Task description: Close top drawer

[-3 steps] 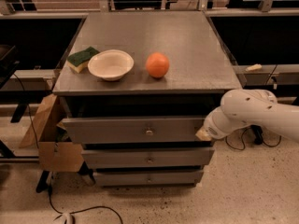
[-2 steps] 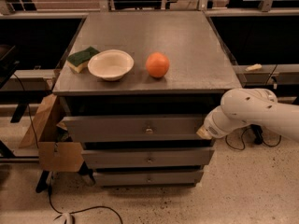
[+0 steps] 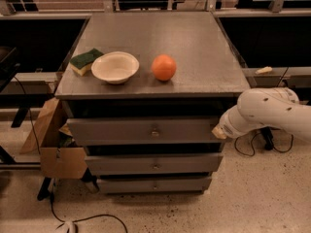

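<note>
- Top drawer (image 3: pixel 146 130): uppermost of three grey fronts under the bench (image 3: pixel 204 42), with a round knob (image 3: pixel 155 132) at centre. A dark gap separates its front from the bench edge, so I judge it to be partly pulled out toward the near side.
- Tool (image 3: pixel 217 131): at the right end of the top drawer's front, touching or just beside that corner, with my white arm (image 3: pixel 265 113) reaching in from the right. I cannot tell whether it is spread or pressed together.
- Change: over the last second, the tool has shifted only slightly at this corner, and the drawer front sits much as it did. The tool is coming away from the drawer, not starting a closing push.
- Implication: the drawer must still travel toward the far side, and an off-centre push at this corner may skew it.
- Bench top: sponge (image 3: pixel 85 61), bowl (image 3: pixel 115 67) and orange (image 3: pixel 164 67) lie near the front edge, well apart from the tool.
</note>
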Controlling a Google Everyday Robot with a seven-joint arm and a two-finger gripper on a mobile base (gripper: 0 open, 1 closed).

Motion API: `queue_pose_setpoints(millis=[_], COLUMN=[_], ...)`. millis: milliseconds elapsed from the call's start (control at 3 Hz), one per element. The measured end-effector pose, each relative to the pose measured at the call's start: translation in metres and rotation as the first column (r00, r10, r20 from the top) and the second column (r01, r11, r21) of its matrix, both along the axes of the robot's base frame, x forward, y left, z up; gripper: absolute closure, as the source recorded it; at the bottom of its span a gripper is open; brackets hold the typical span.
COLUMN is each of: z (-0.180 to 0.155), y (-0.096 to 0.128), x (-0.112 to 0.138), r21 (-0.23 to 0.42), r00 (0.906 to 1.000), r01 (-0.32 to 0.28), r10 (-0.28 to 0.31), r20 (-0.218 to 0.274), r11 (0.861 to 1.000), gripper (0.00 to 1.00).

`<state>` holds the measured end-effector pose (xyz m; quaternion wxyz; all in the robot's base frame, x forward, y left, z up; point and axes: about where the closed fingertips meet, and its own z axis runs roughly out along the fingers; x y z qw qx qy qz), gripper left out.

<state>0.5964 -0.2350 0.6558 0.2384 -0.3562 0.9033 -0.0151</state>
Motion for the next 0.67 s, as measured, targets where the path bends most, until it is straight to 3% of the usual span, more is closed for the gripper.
queue_pose_setpoints(millis=[333,667], z=[0.004,0.005], y=[-0.010,-0.012], x=[-0.010,-0.028], r21=[0.014,0.043], r00=[0.9996,0.9997], r01=[0.027,0.022], r10=[-0.027,-0.022], r20=[0.010,0.004], r11=[1.000,0.999], gripper=[0.15,0.00])
